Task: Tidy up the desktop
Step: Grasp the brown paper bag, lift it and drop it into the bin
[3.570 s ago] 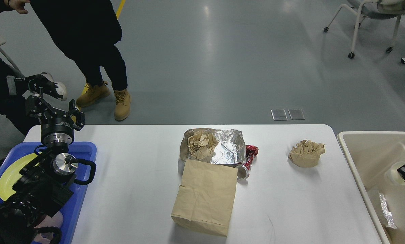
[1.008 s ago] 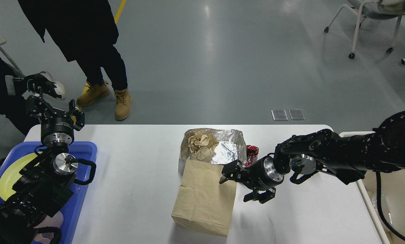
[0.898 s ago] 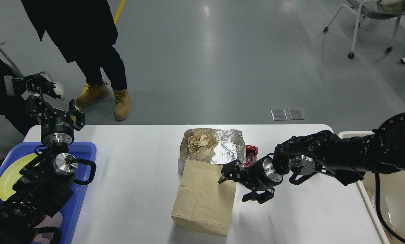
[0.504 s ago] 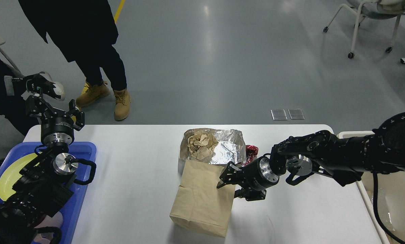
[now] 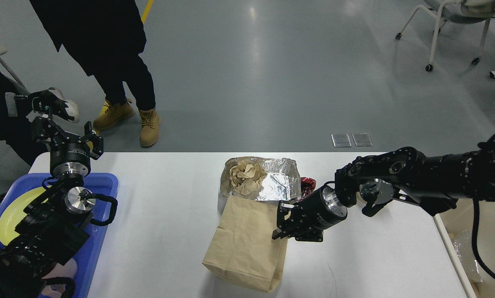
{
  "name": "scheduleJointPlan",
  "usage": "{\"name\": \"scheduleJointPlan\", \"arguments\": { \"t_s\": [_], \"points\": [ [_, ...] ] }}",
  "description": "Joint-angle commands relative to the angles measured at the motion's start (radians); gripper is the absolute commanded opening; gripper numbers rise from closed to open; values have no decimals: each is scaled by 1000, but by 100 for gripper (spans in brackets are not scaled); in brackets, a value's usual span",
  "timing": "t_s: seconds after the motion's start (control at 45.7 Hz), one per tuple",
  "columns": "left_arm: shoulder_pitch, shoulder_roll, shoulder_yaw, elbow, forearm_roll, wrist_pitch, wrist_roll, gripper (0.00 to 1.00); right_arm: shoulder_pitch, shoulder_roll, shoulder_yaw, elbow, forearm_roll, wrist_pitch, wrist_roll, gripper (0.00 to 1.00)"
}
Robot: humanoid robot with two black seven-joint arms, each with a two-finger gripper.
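The white desktop (image 5: 168, 207) carries a flat brown paper bag (image 5: 241, 242) at its middle. Behind the bag stands a foil tray (image 5: 278, 182) with crumpled brown paper (image 5: 245, 176) inside. A crushed red can (image 5: 307, 184) lies at the tray's right. My right gripper (image 5: 281, 222) reaches in from the right, and its fingers touch the bag's right edge, which looks lifted. The fingers are clamped on it. My left gripper (image 5: 67, 136) is open and empty, raised over the far end of the blue tray (image 5: 104, 182).
The blue tray at the left holds a yellow plate (image 5: 11, 211). A beige bin (image 5: 462, 248) stands off the table's right end, partly behind my right arm. A person in tan boots (image 5: 148, 124) stands beyond the far left corner. A chair (image 5: 450, 16) is far back right.
My right arm came in from the bin to the bag's right edge. In the last half second the gripper pressed onto the bag, which shifted left and tilted. The left arm stayed still.
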Motion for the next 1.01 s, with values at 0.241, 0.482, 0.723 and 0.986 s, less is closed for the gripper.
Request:
{"name": "scheduleJointPlan", "arguments": {
  "t_s": [0.241,0.482,0.723,0.986],
  "points": [
    [0,0,0,0,-1,0,0,97,219,-220,21,128,-9,139,-7,0],
    [0,0,0,0,0,0,0,97,457,-394,21,116,-8,230,-6,0],
    [0,0,0,0,0,0,0,97,617,-502,12,73,-9,230,-6,0],
    [0,0,0,0,-1,0,0,97,419,-534,-93,-235,-13,201,-6,0]
  ]
}}
